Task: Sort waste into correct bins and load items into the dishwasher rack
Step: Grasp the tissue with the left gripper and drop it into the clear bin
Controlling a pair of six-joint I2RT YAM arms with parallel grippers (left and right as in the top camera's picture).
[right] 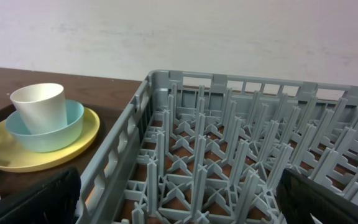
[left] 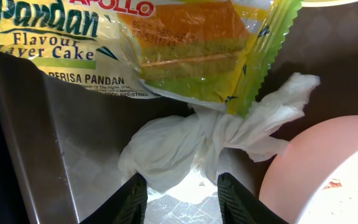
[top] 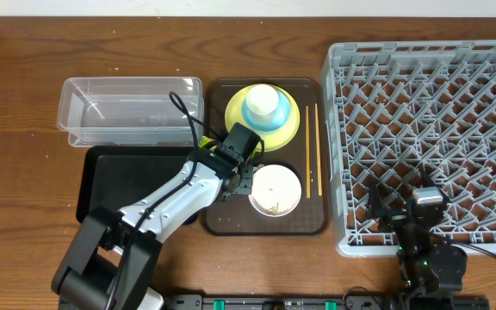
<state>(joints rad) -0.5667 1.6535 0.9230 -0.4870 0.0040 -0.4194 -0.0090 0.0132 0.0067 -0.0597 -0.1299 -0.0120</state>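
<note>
The white cup stands upright in the blue bowl, which sits on the yellow-green plate. Nearer the robot, the white bowl is upright with a few scraps inside. Two chopsticks lie parallel between the plate and the grey rack. The wrapper overlaps the crumpled tissue beside the white bowl. The clear tub and the black tray lie side by side at the left.

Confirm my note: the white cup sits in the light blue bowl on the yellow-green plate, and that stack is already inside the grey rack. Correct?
Not quite. The white cup does sit in the light blue bowl on the yellow-green plate, but the stack stands on the brown tray, beside the grey rack, not inside it. The overhead view shows this.
</note>
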